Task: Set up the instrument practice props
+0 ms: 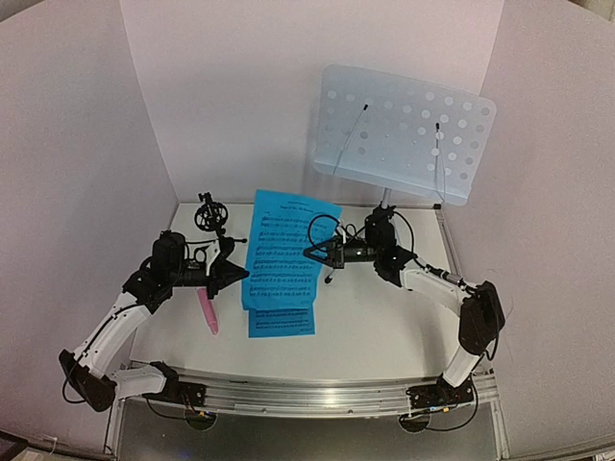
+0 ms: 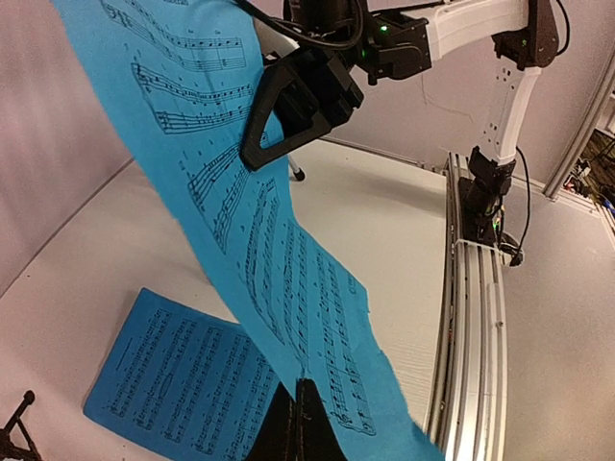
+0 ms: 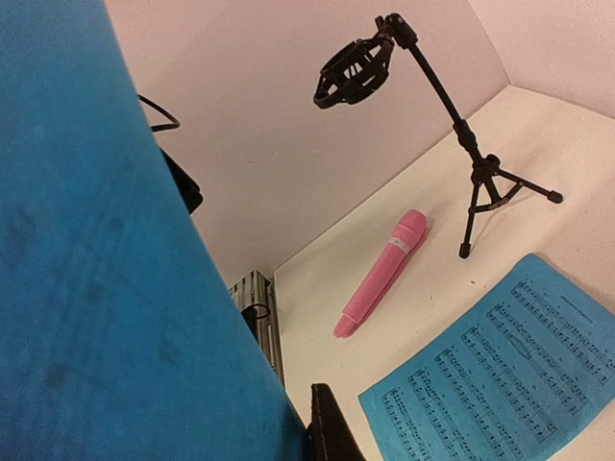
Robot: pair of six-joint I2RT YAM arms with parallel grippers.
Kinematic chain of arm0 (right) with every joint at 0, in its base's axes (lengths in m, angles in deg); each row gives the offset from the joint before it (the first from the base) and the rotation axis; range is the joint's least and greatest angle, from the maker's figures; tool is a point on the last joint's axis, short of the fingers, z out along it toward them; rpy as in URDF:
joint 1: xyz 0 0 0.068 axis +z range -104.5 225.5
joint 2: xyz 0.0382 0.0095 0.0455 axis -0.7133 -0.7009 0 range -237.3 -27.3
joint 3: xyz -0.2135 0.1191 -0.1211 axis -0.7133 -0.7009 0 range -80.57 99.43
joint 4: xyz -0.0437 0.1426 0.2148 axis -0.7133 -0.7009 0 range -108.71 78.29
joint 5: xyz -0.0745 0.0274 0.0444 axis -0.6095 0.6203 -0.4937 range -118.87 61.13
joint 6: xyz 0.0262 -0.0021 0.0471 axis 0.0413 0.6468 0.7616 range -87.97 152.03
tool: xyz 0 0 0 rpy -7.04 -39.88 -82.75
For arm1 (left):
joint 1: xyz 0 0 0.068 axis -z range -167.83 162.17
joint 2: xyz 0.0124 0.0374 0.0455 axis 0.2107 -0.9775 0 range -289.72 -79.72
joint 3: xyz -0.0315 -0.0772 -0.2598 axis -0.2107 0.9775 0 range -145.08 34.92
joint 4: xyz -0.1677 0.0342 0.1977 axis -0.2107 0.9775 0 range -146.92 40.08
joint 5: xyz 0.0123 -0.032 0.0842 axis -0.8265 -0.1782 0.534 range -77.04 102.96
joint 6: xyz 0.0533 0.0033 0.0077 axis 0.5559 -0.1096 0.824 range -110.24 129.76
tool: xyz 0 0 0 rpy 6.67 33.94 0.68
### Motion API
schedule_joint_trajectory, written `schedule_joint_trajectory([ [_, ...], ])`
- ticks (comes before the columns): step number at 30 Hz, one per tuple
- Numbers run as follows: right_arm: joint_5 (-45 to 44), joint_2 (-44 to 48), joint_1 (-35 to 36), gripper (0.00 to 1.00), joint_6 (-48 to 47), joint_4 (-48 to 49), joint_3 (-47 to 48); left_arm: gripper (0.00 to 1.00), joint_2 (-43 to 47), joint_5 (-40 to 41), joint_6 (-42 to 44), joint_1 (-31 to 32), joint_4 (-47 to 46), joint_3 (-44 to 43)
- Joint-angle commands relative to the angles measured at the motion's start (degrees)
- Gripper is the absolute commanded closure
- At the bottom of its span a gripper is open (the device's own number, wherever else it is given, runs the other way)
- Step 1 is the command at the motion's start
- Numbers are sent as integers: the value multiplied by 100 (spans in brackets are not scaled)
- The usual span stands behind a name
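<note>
One blue sheet-music page (image 1: pixel 283 245) hangs in the air, held at both side edges. My left gripper (image 1: pixel 240 274) is shut on its left edge; the shut fingers pinch the page (image 2: pixel 279 288) in the left wrist view (image 2: pixel 300 389). My right gripper (image 1: pixel 309 253) is shut on its right edge; the page (image 3: pixel 96 240) fills the left of the right wrist view. The second page (image 1: pixel 282 322) lies flat on the table. The pink microphone (image 1: pixel 208 312) lies left of it. The black tripod mic holder (image 1: pixel 209 213) stands at the back left. The pale blue music stand (image 1: pixel 404 133) stands at the back right.
White walls enclose the table on three sides. The aluminium rail (image 1: pixel 307 394) with the arm bases runs along the near edge. In the right wrist view the microphone (image 3: pixel 380 274), the mic holder (image 3: pixel 423 96) and the flat page (image 3: pixel 500 375) sit close together.
</note>
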Motion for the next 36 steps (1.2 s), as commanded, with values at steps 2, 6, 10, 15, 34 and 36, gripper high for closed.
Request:
schedule_joint_trajectory([
  [2, 240, 709, -26, 100, -460, -587, 478, 88, -203, 22, -640, -30, -442, -415],
  [6, 171, 935, -23, 100, -1300, -1986, 1000, 48, -555, -129, -788, -29, -460, -818],
  [10, 32, 1050, -26, 100, -2139, -3391, 1766, 42, -937, -155, -959, -45, -593, -1427],
  [15, -443, 958, -31, 100, -2954, -4794, 2849, 45, -1362, -383, -1152, -84, -807, -2242],
  [34, -2552, 41, -1623, 100, -1661, -6111, 7283, 24, -3133, 498, -1235, -36, -2175, -4958],
  [36, -2790, -17, -1740, 100, -1684, -6090, 7509, 25, -3388, 836, -946, 226, -2217, -5267],
])
